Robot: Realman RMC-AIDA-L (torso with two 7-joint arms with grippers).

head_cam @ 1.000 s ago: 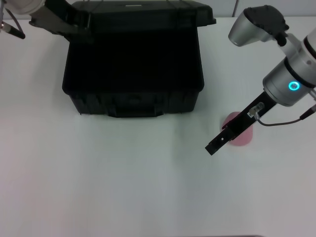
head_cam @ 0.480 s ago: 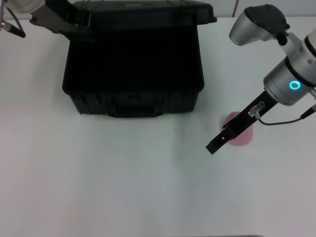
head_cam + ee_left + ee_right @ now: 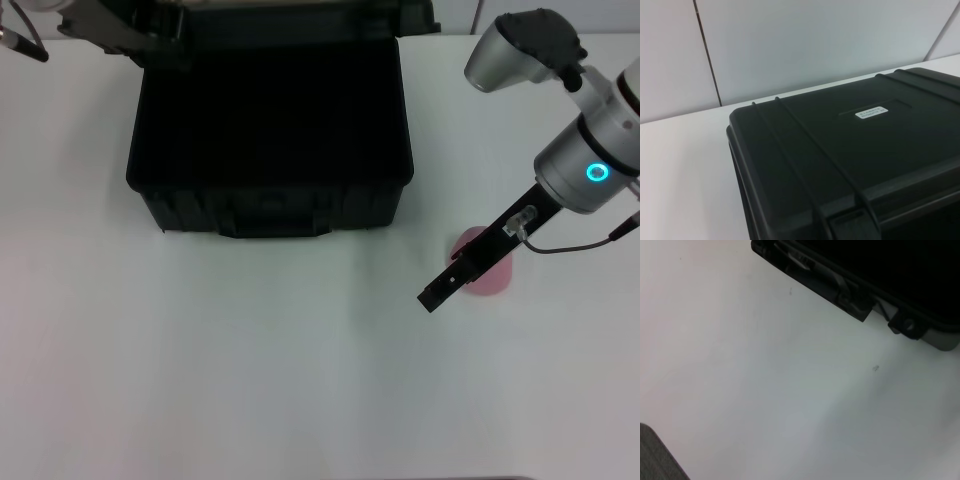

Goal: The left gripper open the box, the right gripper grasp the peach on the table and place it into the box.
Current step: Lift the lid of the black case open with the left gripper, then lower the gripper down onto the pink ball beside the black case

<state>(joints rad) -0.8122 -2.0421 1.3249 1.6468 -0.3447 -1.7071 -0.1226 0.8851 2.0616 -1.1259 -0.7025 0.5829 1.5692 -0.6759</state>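
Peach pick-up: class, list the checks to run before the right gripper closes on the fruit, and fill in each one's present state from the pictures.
1. Box open, dark inside showing: ok.
2. Lid raised at the far edge, with the left gripper at its left corner: ok.
3. Peach on the table, right of the box and apart from it: ok.
4. Right gripper over the peach: ok in the head view, but its tip reaches past the fruit.
5. Right gripper open wide enough for the peach: cannot tell.
6. Bare table between peach and box, nothing in the way: ok.
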